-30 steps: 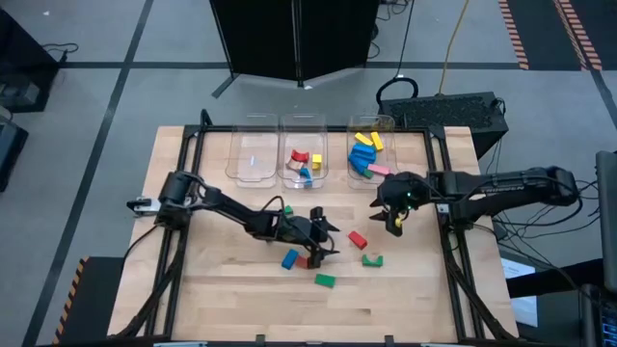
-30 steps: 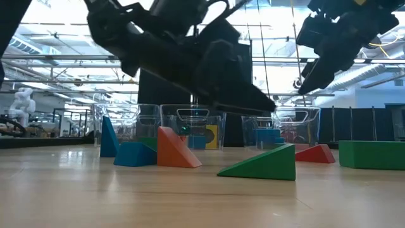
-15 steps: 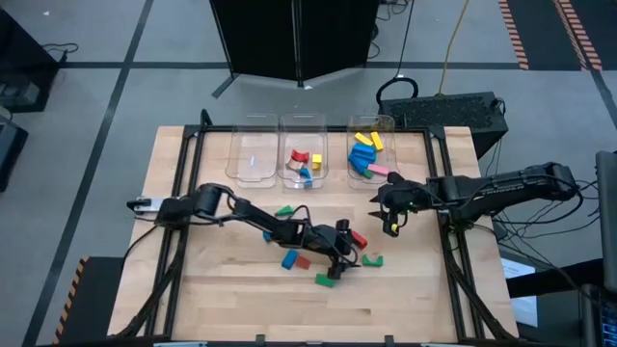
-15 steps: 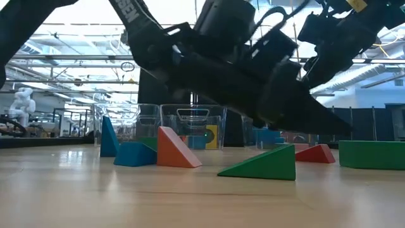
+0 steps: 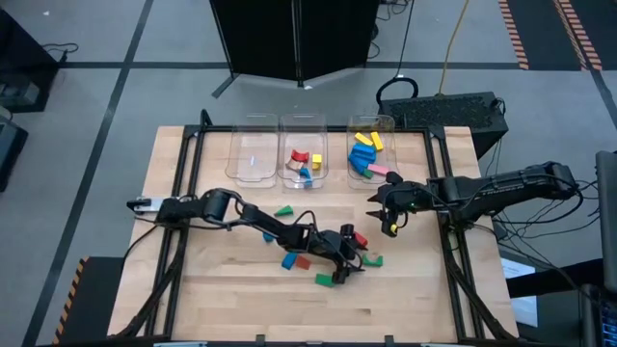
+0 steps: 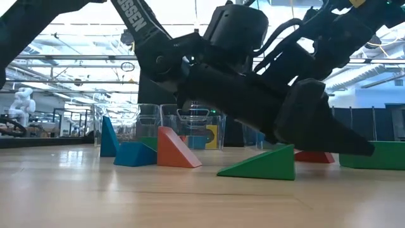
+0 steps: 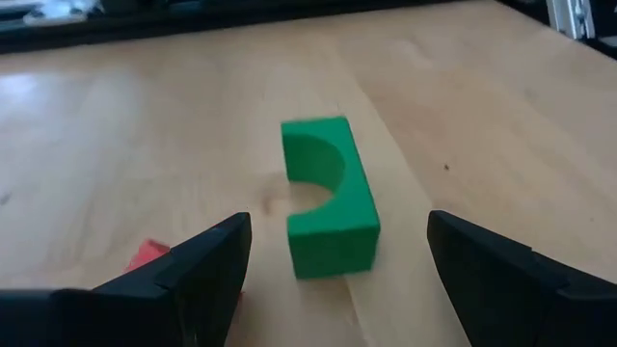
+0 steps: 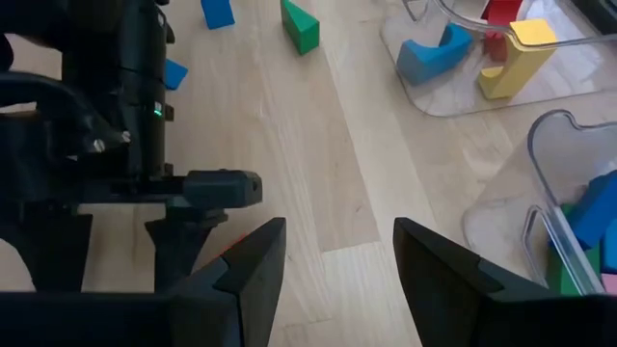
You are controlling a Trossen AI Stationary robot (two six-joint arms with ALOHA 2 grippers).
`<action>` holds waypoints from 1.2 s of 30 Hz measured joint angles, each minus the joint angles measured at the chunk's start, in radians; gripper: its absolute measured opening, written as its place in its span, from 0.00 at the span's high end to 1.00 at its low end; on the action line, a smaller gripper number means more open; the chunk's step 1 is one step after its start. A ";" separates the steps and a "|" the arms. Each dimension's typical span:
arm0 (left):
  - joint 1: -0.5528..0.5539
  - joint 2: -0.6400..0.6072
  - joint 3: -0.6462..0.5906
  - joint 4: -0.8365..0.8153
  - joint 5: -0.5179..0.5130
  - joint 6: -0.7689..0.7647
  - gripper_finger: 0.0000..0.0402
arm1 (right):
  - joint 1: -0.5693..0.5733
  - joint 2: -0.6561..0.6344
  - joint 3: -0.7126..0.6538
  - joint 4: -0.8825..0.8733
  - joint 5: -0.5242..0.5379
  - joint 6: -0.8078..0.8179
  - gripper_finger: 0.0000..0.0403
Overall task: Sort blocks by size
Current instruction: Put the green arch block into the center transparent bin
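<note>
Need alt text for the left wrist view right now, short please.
A green arched block lies on the wooden table, centred ahead of the left gripper, whose jaws are open wide on either side. A red block's corner shows beside one jaw.

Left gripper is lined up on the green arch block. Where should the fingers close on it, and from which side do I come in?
Grip the green arch block across its two long flat faces, solid one and notched one. It lies on its side, an end facing the open left gripper, whose fingers don't yet straddle it. Coming straight ahead looks best; the notch rim offers less contact.
</note>
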 joint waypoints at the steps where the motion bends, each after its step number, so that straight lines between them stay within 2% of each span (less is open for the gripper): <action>1: 0.001 0.003 0.003 -0.003 0.000 -0.001 0.22 | 0.000 0.000 0.000 0.001 0.000 0.000 0.55; 9: 0.001 0.020 0.018 0.003 -0.013 -0.007 0.23 | 0.000 0.000 0.000 0.002 0.000 0.000 0.55; 29: 0.001 0.020 0.018 -0.004 -0.026 -0.053 0.66 | 0.000 0.000 0.000 0.010 0.000 0.002 0.55; 32: 0.001 0.020 0.018 -0.009 -0.027 -0.054 0.69 | 0.000 0.000 0.000 0.010 0.000 0.002 0.55; 36: 0.001 0.018 0.018 -0.014 -0.027 -0.058 0.69 | 0.004 0.000 0.000 0.009 0.000 0.002 0.55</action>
